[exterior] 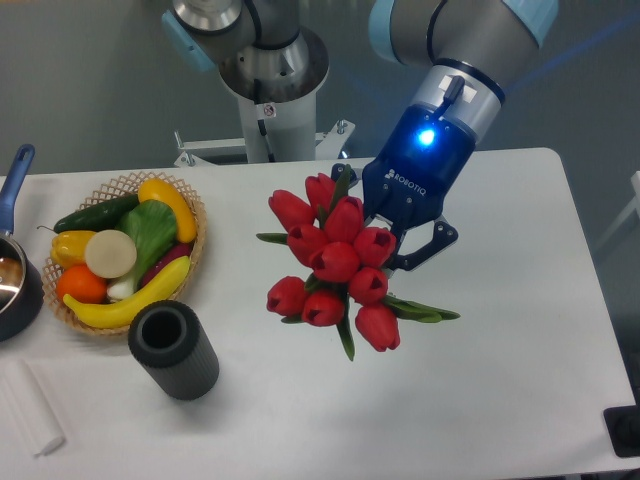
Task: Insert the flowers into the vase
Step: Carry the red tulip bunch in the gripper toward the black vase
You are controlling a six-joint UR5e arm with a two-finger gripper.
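Gripper (pixel 392 243) is clamped on the flowers (pixel 335 262), stems hidden behind the buds, bunch held up over mid-table w/ heads tipped toward the camera. Vase (pixel 174 350) stands upright near-left, well apart, just in front of the fruit basket (pixel 193 252). To do it well, I'd say: carry left, turn bunch stems-down, centre stems over the mouth before lowering; bunch looks wider than the vase, so go slow & avoid tipping it. "ROBOTIQ" reads on gripper body.
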